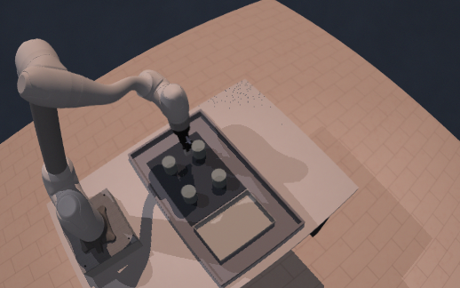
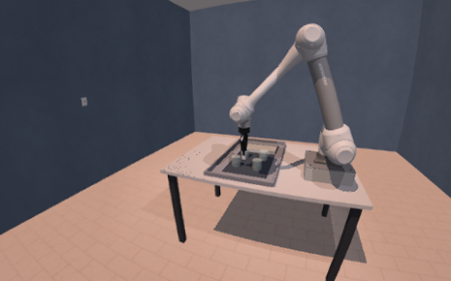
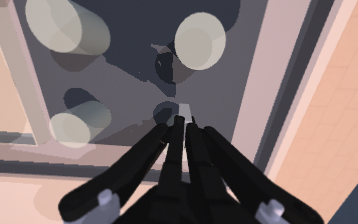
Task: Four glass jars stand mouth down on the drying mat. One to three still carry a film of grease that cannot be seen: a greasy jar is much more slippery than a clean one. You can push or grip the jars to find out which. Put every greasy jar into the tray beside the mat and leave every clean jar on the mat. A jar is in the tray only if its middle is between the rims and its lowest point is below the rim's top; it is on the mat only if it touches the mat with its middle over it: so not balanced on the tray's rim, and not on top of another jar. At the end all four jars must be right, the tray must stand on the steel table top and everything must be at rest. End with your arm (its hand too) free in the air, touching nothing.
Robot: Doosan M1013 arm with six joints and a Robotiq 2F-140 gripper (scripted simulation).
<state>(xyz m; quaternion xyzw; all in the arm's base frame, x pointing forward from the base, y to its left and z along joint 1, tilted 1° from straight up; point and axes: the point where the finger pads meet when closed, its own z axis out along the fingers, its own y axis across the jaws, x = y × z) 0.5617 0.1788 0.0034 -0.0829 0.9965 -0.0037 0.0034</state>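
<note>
"What's the black two-finger gripper [image 1: 187, 148] [image 2: 244, 157] [image 3: 183, 111] doing?"

"Clenched on nothing, fingertips down close beside a pale green cylindrical glass jar [image 1: 198, 147] [image 2: 236, 160]. I can't tell whether they touch it."

"And the other jars?"

"All upright on the dark rectangular mat [image 1: 202, 173] [image 2: 245, 172] [image 3: 135, 35]: one toward the arm's base from the claw, two farther along toward the shallow beige rectangular tray [image 1: 245, 243] [image 2: 261, 147] [image 3: 25, 75]. The tray holds none of them."

"So it's a push test, I'd guess. What might spoil it?"

"Pushing too fast or too high: a clean jar could grip the mat and topple, while a greasy one might shoot into its neighbour. Unequal pushes would muddle the comparison too. Later, a weak grasp could let a slick jar slip on its way over the tray's rim."
</note>
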